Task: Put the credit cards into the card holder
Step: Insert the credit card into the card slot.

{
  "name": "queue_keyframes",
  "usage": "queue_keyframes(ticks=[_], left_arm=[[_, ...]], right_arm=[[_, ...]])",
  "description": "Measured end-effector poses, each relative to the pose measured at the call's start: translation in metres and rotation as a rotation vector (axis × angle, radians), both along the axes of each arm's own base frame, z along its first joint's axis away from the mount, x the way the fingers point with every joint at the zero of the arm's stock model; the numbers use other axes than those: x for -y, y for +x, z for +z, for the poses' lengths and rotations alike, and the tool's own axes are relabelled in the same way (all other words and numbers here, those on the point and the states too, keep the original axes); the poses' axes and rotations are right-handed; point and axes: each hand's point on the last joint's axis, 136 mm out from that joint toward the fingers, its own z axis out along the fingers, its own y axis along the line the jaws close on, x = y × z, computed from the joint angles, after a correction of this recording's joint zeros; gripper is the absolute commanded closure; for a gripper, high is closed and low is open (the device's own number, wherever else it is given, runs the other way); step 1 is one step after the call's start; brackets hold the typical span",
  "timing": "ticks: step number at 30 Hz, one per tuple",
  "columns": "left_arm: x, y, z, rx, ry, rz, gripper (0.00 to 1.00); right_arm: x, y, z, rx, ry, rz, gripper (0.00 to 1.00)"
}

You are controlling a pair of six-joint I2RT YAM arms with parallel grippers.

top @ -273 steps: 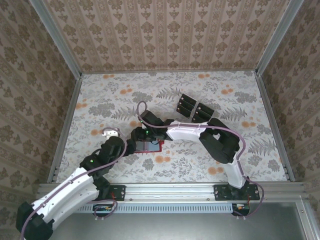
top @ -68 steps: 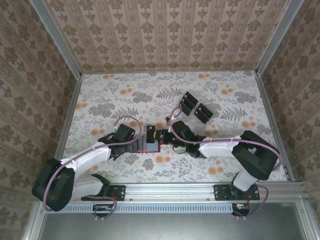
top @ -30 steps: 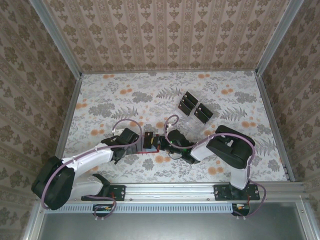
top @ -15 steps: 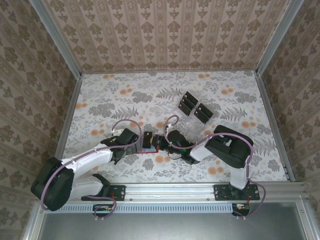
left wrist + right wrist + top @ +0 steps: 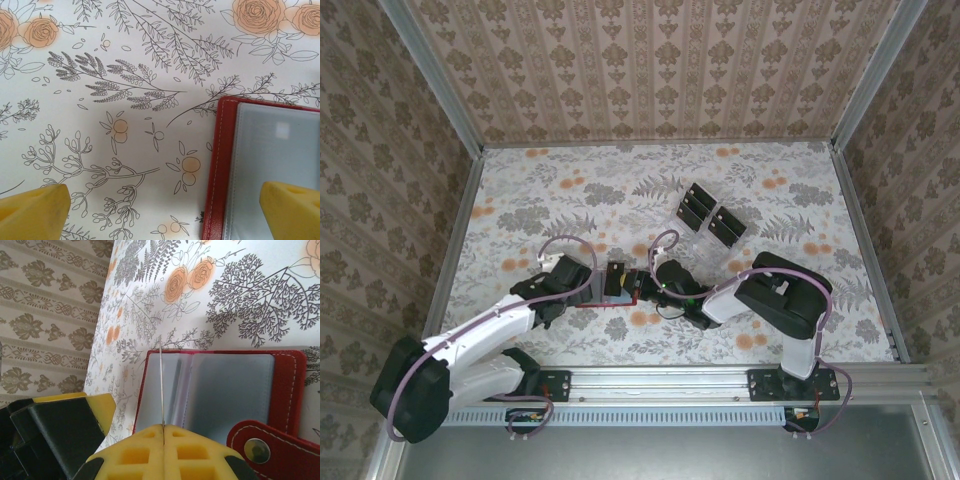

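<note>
Counter (image 5: 743, 329) has a white floral print with orange blooms, papered walls (image 5: 660, 70) with a brown damask stripe on three sides, and metal rails along the edges. The card holder (image 5: 617, 285) lies open near the front centre, red cover down and grey pockets up, snap tab toward my right side. My right fingers (image 5: 163, 432) are pressed together on one card (image 5: 161, 385), held tilted nearly flat, broad face up, over the holder. I cannot tell if its tip is inside a pocket. My left fingers (image 5: 590, 288) are spread wide apart and hold nothing. One tip is over the holder's grey pocket, the other over bare counter. The spare credit cards (image 5: 710, 217) sit in two black groups at far right of centre, well apart from the holder. Versus half a second ago, my left arm has slid slightly left and its elbow is lower. The right arm, the holder and the spare cards have not moved.
</note>
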Motion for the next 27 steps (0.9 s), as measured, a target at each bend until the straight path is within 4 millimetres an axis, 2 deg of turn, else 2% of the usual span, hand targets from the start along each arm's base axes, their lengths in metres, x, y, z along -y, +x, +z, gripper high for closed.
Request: queue_keyframes(ticks=[20,27], left_arm=[[0.001,-0.003,-0.01,-0.016,-0.004,-0.009,0.0],[-0.001,-0.005,-0.014,-0.026,0.003,-0.009,0.0]], right_arm=[[-0.009,0.001,-0.016,-0.031,0.018,-0.004,1.0],[-0.012,-0.001,-0.013,-0.035,0.036,-0.001,1.0]])
